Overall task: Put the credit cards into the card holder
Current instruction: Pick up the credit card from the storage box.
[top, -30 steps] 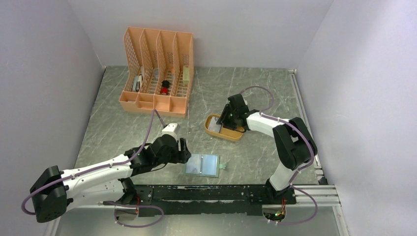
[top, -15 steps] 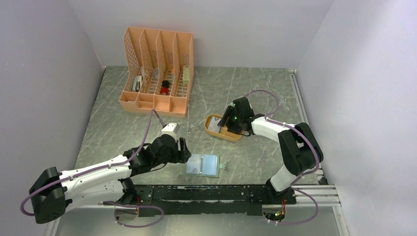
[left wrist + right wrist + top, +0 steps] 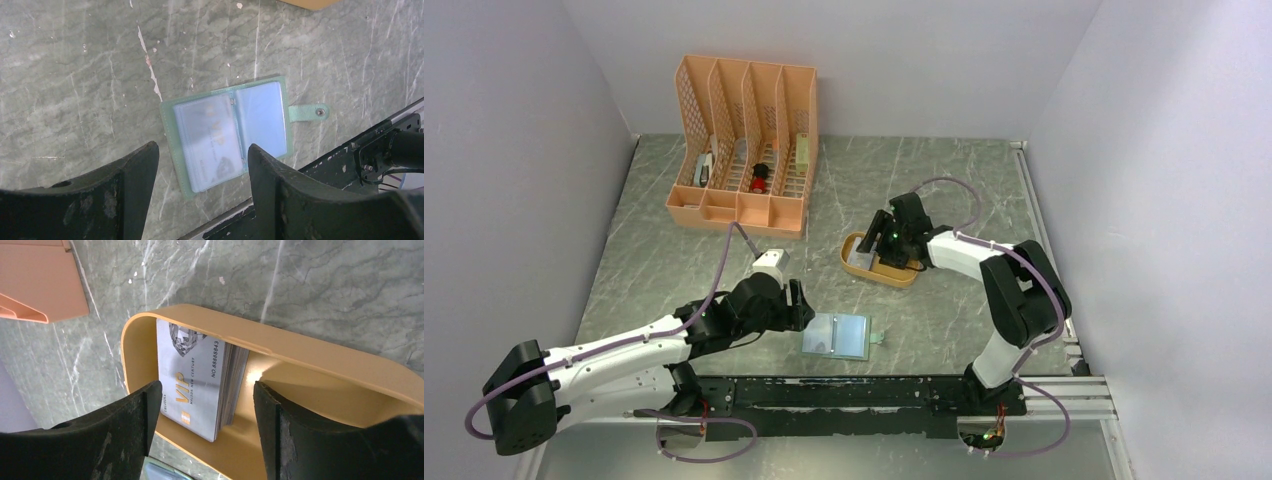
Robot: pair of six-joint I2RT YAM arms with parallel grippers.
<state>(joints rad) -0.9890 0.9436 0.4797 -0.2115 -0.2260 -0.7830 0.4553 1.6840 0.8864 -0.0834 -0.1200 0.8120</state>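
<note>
**Slick cards want an edge grip**

On the desk (image 3: 944, 180), the yellow tray (image 3: 320, 357) holds the stacked credit cards (image 3: 192, 375) beneath my open right jaws. The card holder (image 3: 227, 132) lies spread flat under my open left jaws. The cards look light, stiff and slippery, so I'd pinch the long edges. Their long axis runs crosswise to my closing line.
</note>
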